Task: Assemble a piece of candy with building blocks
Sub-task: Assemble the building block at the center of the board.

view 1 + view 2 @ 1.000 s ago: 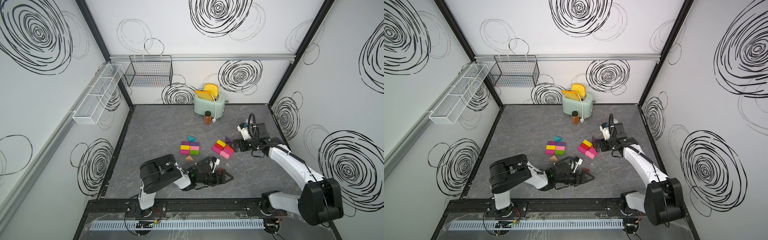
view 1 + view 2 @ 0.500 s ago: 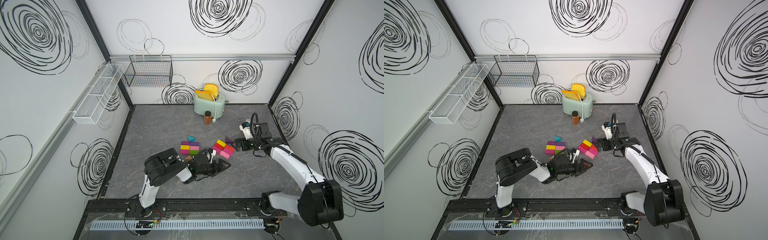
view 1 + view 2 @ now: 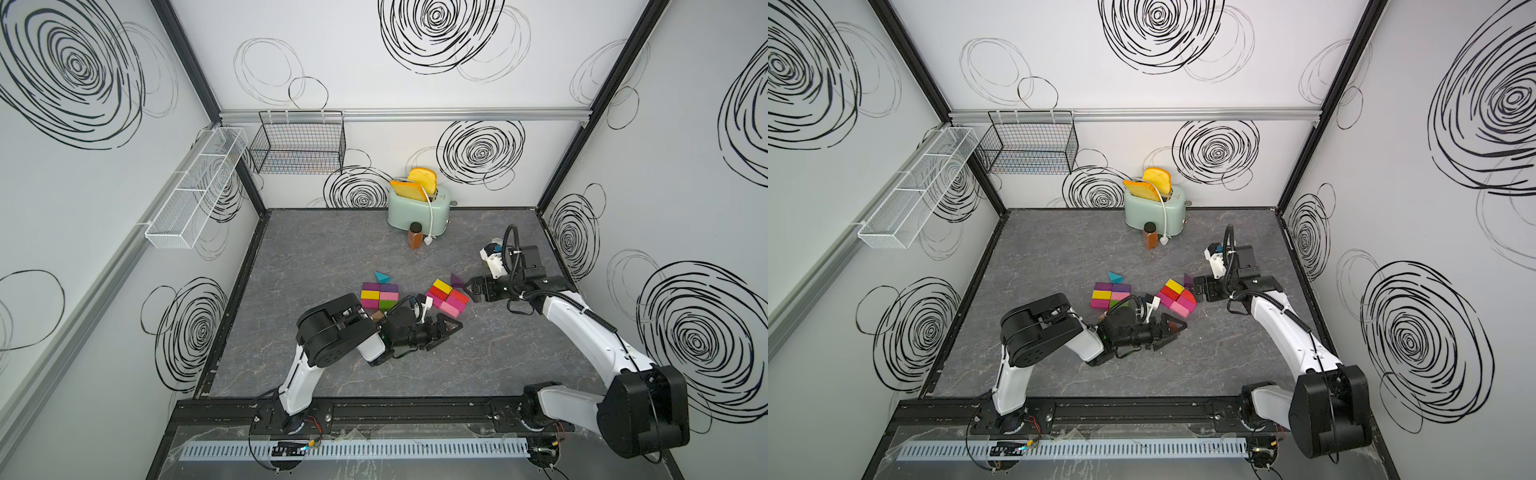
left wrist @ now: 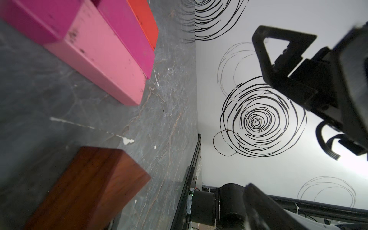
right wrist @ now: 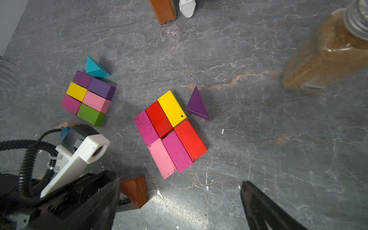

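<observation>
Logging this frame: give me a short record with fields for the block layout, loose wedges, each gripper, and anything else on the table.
Block groups: two flat six-brick rectangles lying apart, the green-cornered group and the red-and-yellow group
Loose wedges: teal wedge at the green-cornered group's edge; purple wedge beside the red-and-yellow group; brown wedge alone
Left gripper: open, empty, close to the brown wedge
Right gripper: open, empty, beside the red-and-yellow group
Other: toaster, spice jar
</observation>
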`<control>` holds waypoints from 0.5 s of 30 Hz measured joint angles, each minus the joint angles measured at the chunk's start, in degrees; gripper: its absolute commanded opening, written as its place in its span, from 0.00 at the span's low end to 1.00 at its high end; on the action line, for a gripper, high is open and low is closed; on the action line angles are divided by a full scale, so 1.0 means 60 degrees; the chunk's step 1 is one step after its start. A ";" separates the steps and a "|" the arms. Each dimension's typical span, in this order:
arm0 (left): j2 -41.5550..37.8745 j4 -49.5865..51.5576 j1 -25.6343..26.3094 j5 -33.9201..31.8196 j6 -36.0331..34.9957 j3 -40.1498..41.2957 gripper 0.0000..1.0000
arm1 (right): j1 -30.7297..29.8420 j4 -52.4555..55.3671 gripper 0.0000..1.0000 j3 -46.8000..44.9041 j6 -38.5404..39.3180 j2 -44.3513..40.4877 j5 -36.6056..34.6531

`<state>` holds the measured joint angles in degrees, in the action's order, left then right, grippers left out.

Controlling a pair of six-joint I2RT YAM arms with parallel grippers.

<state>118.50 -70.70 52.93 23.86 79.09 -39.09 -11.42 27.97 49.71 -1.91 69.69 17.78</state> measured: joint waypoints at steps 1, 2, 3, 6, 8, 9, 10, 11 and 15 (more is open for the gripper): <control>0.0011 0.0004 -0.0051 0.0004 -0.0007 -0.0011 0.98 | 0.0000 -0.0004 0.98 0.0000 0.0000 0.0000 0.0000; 0.0018 0.0007 -0.0109 0.0015 -0.0022 -0.0025 0.98 | 0.0000 0.0000 0.98 0.0000 0.0000 0.0000 -0.0004; 0.0022 0.0022 -0.0153 0.0015 -0.0033 -0.0047 0.98 | 0.0000 0.0000 0.98 0.0000 0.0000 0.0000 -0.0004; 0.0062 0.0102 -0.0248 0.0018 -0.0106 -0.0164 0.98 | 0.0000 -0.0004 0.98 0.0000 0.0000 0.0000 -0.0004; 0.0080 0.0164 -0.0288 0.0022 -0.0160 -0.0233 0.98 | 0.0000 -0.0004 0.98 0.0000 0.0000 0.0000 -0.0011; 0.0095 0.0197 -0.0306 0.0022 -0.0197 -0.0277 0.98 | 0.0000 -0.0004 0.98 0.0000 0.0000 0.0000 -0.0015; 0.0109 0.0204 -0.0317 0.0025 -0.0219 -0.0302 0.98 | 0.0000 0.0000 0.98 0.0000 0.0000 0.0000 -0.0015; 0.0120 0.0211 -0.0339 0.0033 -0.0248 -0.0321 0.98 | 0.0000 -0.0004 0.98 0.0000 0.0000 0.0000 -0.0018; 0.0120 0.0226 -0.0448 0.0062 -0.0331 -0.0321 0.98 | 0.0000 0.0000 0.98 0.0000 0.0000 0.0000 -0.0029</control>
<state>119.22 -69.34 50.24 24.23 77.10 -41.01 -11.42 27.97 49.71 -1.91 69.69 17.61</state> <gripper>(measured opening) 0.978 0.981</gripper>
